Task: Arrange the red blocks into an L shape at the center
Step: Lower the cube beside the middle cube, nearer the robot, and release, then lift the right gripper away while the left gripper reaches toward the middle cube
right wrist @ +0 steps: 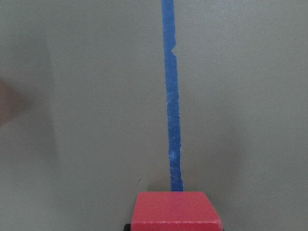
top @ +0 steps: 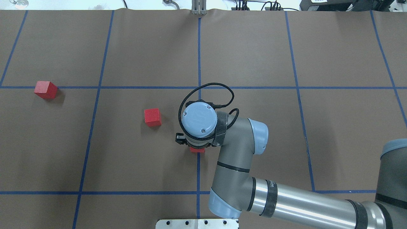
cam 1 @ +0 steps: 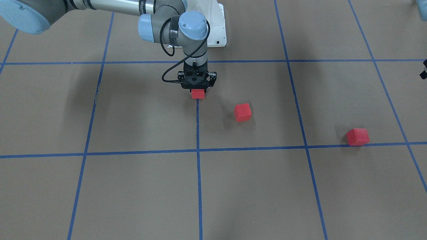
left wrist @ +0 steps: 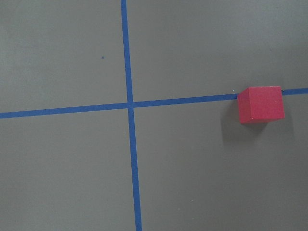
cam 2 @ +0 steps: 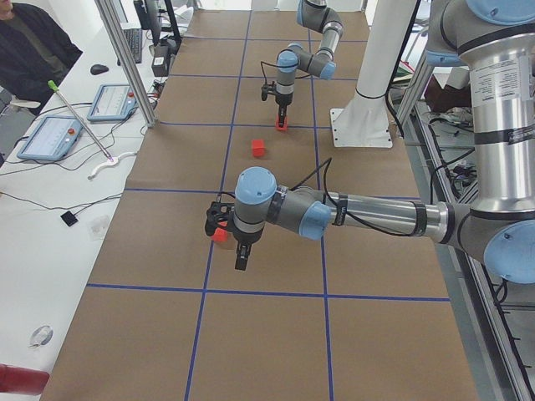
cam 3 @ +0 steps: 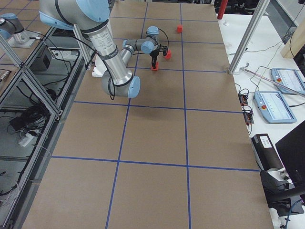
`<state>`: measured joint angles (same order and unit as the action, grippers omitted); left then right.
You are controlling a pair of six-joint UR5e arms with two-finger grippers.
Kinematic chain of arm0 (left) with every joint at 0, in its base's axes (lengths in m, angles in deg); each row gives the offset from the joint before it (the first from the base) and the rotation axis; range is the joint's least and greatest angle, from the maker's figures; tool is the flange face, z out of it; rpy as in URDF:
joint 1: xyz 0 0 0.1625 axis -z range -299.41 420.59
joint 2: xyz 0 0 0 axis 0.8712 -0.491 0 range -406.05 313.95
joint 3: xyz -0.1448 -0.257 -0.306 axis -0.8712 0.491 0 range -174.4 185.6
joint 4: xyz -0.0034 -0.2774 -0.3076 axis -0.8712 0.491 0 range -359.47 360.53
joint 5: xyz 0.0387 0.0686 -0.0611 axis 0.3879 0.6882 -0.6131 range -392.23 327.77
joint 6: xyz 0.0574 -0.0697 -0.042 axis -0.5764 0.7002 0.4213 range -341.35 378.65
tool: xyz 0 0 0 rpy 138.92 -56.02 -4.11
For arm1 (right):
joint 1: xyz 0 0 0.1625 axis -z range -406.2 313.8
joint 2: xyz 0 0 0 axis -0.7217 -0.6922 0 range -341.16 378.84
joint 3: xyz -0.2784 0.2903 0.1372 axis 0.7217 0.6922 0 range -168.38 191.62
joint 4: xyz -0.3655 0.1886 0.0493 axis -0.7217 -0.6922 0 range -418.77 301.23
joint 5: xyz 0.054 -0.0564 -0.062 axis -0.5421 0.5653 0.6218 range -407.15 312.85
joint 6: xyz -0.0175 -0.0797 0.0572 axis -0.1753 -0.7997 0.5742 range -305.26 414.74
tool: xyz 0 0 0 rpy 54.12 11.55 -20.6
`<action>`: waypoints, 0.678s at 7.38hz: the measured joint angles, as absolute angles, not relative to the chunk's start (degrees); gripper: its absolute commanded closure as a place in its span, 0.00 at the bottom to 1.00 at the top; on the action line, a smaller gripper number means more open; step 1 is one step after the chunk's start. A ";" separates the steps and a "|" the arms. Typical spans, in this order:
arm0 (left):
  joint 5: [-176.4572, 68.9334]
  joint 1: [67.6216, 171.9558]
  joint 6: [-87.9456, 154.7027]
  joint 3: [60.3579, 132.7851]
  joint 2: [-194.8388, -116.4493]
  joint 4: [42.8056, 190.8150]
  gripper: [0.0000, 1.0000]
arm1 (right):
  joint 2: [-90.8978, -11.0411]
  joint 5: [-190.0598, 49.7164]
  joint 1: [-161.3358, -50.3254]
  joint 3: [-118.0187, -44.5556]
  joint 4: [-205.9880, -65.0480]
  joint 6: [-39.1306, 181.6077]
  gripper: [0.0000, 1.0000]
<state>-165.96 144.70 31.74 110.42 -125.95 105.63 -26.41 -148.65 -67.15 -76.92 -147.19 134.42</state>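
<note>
The right gripper (cam 1: pixel 198 88) is letting go of one small matte red cube (cam 1: pixel 197 94), low over the central blue tape line (cam 1: pixel 198 126). There are three red cubes in all: the second cube (cam 1: pixel 242 112) lies near, and the third cube (cam 1: pixel 357 137) is well apart, touching a cross line. The left gripper (cam 2: pixel 241 257) is open.

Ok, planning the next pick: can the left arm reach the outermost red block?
Probably yes: the left gripper hangs near that outermost red block, nothing shows between them, and the right arm is away at the centre.

Silver-grey arms (top: pixel 286 197), pale-blue joint caps (top: pixel 199 120), looping black cable (top: pixel 210 84).
</note>
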 measured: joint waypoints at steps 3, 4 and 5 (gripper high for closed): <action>-168.48 142.76 36.71 109.75 -127.10 109.71 0.00 | -31.78 -151.40 -71.19 -86.07 -147.76 134.22 0.00; -168.42 140.48 40.52 109.68 -128.86 109.99 0.00 | -33.99 -155.32 -75.05 -89.32 -147.87 133.56 0.00; -167.64 137.41 43.58 109.39 -131.11 109.97 0.00 | -35.60 -159.28 -79.19 -91.06 -147.85 131.87 0.00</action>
<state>-167.64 137.41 43.58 109.39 -131.11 109.97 -35.60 -159.28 -79.19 -91.06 -147.85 131.87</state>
